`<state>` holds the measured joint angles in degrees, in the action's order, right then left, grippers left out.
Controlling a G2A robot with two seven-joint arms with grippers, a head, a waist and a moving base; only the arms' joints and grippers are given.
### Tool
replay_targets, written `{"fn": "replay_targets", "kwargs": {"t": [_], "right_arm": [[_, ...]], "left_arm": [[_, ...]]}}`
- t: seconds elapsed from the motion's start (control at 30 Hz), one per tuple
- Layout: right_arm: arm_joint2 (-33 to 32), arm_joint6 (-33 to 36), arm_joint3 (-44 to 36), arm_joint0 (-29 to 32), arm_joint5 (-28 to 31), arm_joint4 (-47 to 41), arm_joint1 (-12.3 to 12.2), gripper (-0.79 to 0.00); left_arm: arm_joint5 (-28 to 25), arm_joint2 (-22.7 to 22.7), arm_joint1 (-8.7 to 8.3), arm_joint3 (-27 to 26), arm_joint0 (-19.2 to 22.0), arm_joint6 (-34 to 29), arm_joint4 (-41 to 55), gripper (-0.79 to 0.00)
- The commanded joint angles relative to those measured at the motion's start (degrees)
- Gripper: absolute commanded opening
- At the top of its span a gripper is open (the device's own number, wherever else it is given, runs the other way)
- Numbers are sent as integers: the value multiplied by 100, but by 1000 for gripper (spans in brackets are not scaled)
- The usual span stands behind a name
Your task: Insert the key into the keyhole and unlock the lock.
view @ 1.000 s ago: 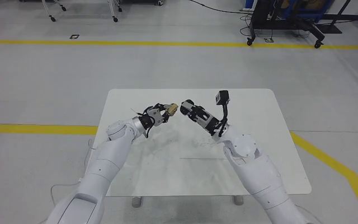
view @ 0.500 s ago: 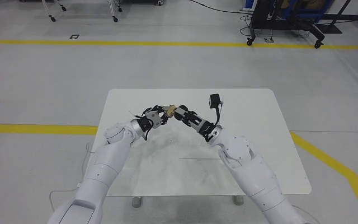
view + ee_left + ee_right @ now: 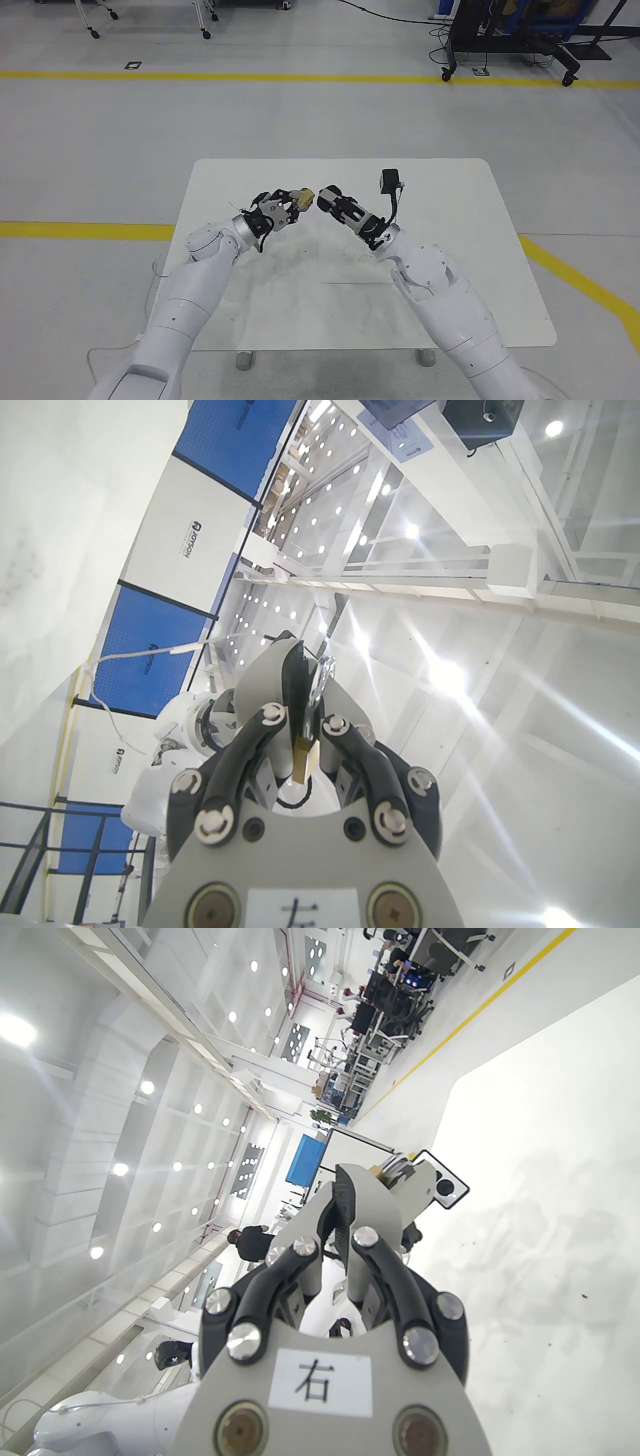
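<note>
Above the white table (image 3: 450, 300), toward 11 o'clock from its middle, the left gripper (image 3: 293, 203) and the right gripper (image 3: 325, 198) face each other. The left gripper is clamped on the brass lock (image 3: 306, 195). A silver piece (image 3: 320, 680) rises from the lock between the pads; whether it is the key or the shackle cannot be told. The right gripper, just beside the lock at its 3 o'clock, has its jaws pressed together, and anything between them is hidden.
</note>
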<state>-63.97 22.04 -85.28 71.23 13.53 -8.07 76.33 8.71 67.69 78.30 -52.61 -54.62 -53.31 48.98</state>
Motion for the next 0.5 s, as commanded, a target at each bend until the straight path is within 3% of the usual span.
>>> {"fn": "replay_targets", "kwargs": {"t": [0.0, 0.03, 0.27, 0.47], "right_arm": [[-133, 98, -128, 147, 85, -271, -22, -526], [-206, 142, -187, 224, 118, -366, -35, -9], [-306, 174, -266, 316, 158, -432, -55, 0], [-283, 179, -242, 371, 119, -577, -48, 0]], "left_arm": [[-325, 39, -13, -40, 0, 170, -161, -785], [-548, 39, -26, -61, 13, 268, -369, -785], [-1374, 12, -50, 121, 87, 315, -933, -785], [-2558, 2, -24, 349, 58, 691, -1256, -785]]}}
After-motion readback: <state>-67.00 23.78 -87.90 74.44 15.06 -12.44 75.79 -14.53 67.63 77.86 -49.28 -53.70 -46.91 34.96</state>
